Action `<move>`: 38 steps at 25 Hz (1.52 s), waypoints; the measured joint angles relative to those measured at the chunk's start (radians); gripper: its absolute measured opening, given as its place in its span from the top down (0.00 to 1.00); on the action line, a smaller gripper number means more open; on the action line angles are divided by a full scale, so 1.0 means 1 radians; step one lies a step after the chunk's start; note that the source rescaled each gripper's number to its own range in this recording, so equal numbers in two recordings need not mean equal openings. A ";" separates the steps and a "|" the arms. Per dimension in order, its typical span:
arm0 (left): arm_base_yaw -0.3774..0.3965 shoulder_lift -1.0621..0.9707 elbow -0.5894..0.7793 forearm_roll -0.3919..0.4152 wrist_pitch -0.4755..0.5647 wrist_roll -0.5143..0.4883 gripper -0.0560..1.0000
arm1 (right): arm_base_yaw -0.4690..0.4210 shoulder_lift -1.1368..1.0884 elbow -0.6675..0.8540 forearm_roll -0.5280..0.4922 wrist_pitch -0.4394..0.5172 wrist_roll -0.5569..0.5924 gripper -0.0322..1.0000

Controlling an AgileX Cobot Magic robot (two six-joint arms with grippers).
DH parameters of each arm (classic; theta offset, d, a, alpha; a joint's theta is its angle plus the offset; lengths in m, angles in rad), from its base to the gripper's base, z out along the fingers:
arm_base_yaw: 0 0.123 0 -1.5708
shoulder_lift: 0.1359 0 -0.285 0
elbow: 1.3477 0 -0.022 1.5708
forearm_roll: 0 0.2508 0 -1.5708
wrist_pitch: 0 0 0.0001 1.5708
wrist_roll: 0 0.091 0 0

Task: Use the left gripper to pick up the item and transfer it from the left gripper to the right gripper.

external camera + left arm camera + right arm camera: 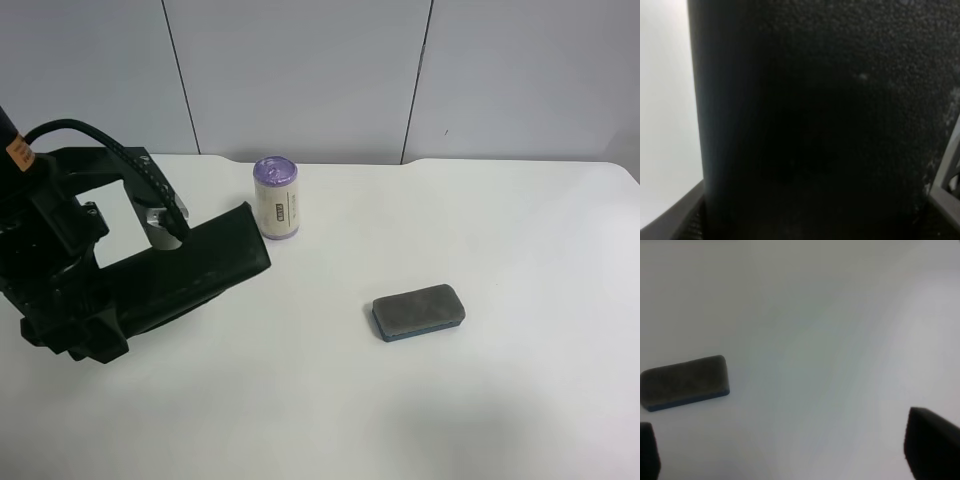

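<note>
White smooth table [450, 420]. A gray felt-topped eraser [418, 311], a rounded block with a blue base, lies flat near the middle. The right gripper [790, 450] hovers spread wide and holds nothing, with the eraser [685, 382] ahead of it and apart. The black matte arm [150, 275] at the exterior high view's left is raised, the black item in its gripper just beside an upright purple-capped bottle [276, 198]. A dark grainy surface [815, 125] fills the left wrist view, the item held in the left gripper.
</note>
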 joint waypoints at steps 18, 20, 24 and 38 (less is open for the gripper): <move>-0.021 0.000 0.000 0.000 -0.141 0.089 0.89 | 0.000 0.000 0.000 -0.056 0.000 0.027 0.04; -0.021 0.000 0.000 0.000 -0.146 0.089 0.89 | 0.000 0.000 0.000 -0.062 0.000 0.034 0.04; -0.021 0.000 0.000 0.000 -0.165 0.089 0.89 | 0.000 0.000 0.000 -0.063 0.000 0.034 0.04; -0.021 0.000 0.000 -0.017 -0.223 0.089 0.89 | 0.000 0.101 -0.073 0.050 -0.002 0.034 0.04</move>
